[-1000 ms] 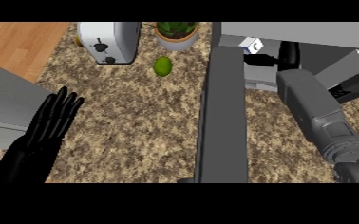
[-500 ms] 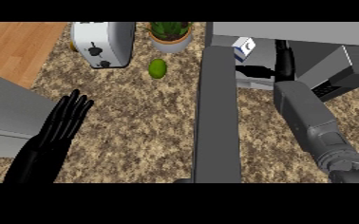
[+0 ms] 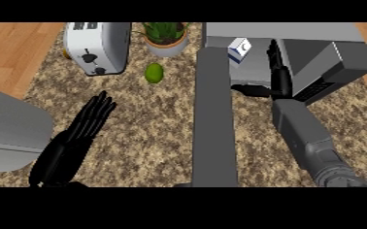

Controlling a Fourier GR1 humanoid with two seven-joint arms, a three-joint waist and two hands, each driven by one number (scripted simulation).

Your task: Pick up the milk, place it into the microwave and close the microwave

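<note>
- Standing inside the open microwave (image 3: 315, 65), the milk (image 3: 239, 50) is a small white carton with a blue mark on its face; no lettering on it is legible.
- Right hand (image 3: 278, 73) reaches into the microwave just beside the milk, fingers straight and apart from the carton, holding nothing.
- Microwave door (image 3: 213, 121) hangs open, its grey edge running down the middle of the view between the two arms.
- Left hand (image 3: 84, 126) rests flat and open over the speckled stone counter (image 3: 150, 121).
- A wooden floor (image 3: 25, 48) shows at the upper left.
- Toaster (image 3: 97, 46), potted plant (image 3: 166, 36) and a green fruit (image 3: 153, 73) sit left of the door.
</note>
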